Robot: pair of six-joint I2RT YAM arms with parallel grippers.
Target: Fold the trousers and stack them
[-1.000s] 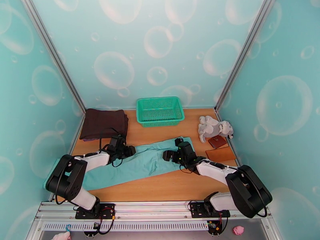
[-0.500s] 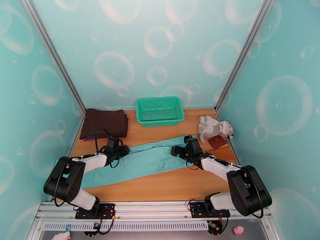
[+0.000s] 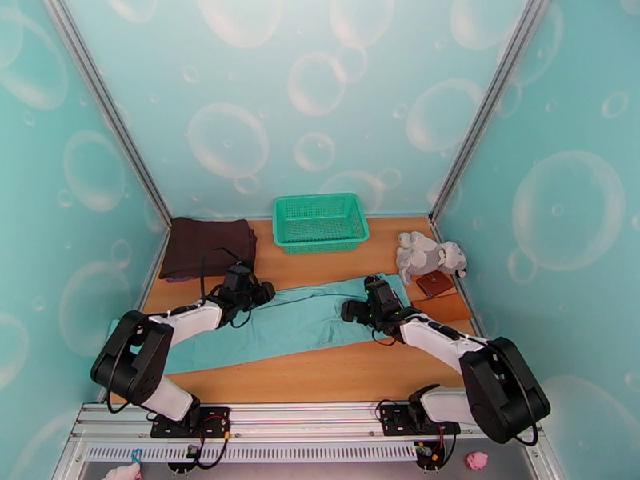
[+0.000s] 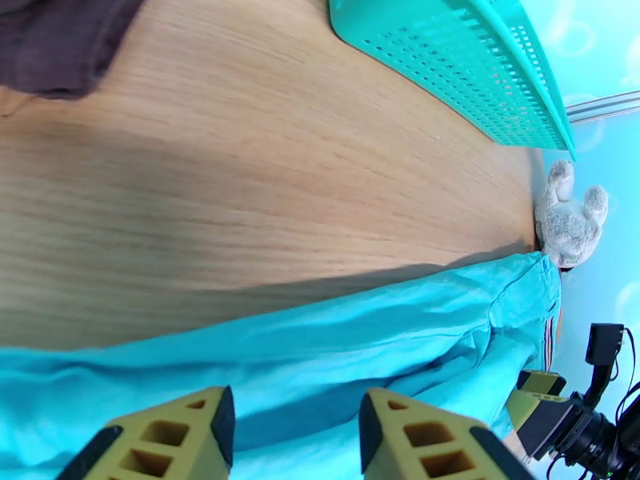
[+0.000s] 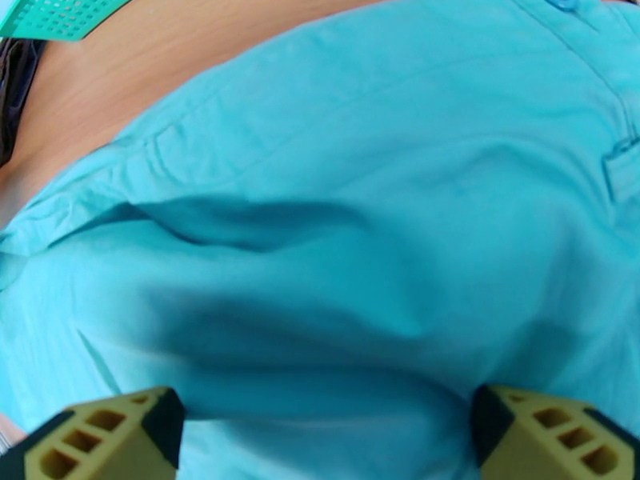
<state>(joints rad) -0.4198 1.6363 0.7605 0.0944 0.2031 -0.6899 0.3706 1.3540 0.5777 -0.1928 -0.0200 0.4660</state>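
**Pre-fold: trousers flat, nothing gripped**

Trousers [image 3: 296,322] lie stretched out on the surface [image 3: 336,370], under both tools. Right tool [image 5: 324,422] hovers just above the waist end, fingers spread wide. Left tool [image 4: 296,430] is over the legs with the cloth's edge just ahead, fingers half spread, pinching nothing. Likely next: each tool drops to an edge, pinches, folds the cloth over.
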